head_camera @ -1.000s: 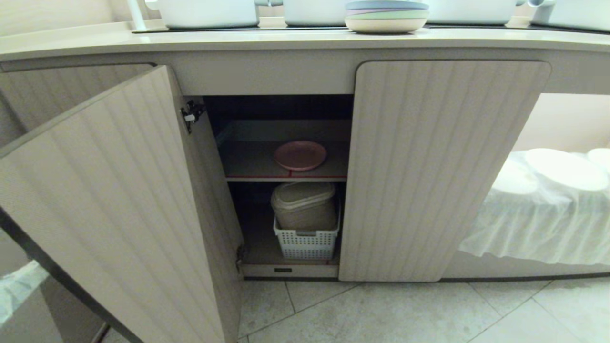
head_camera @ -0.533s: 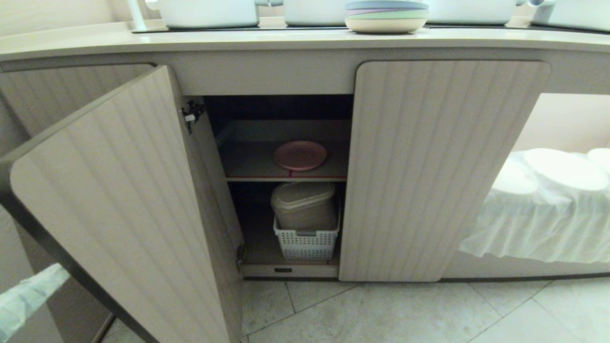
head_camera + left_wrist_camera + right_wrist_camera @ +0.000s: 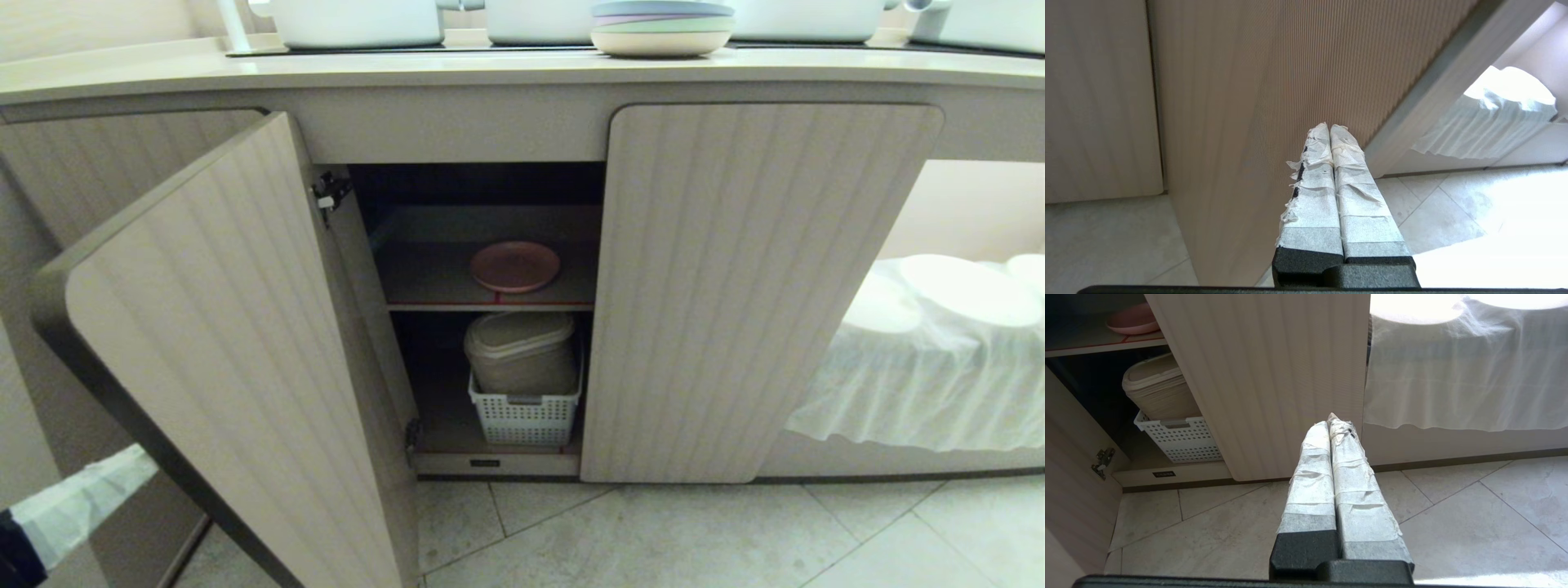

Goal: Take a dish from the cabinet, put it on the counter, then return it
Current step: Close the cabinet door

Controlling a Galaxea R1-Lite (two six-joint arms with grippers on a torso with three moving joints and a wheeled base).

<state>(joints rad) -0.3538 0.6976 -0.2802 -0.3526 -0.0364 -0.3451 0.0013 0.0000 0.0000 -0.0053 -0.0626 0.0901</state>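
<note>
The pink dish (image 3: pixel 514 266) is lying flat on the upper shelf inside the cabinet (image 3: pixel 759 286), whose left door (image 3: pixel 220 351) is standing partly open. The left gripper (image 3: pixel 1329 127) is reaching behind this door, its taped fingers (image 3: pixel 1312 192) pressed together and holding nothing; the tips are very near the door's outer side (if they are touching it, I cannot tell). The right gripper (image 3: pixel 1329 419) is hanging above the floor before the closed right door, fingers also together and empty. Under the shelf a beige container (image 3: pixel 521 353) is sitting in a white basket (image 3: pixel 526 418). A stack of plates (image 3: pixel 661 28) is resting on the counter (image 3: pixel 326 69).
</note>
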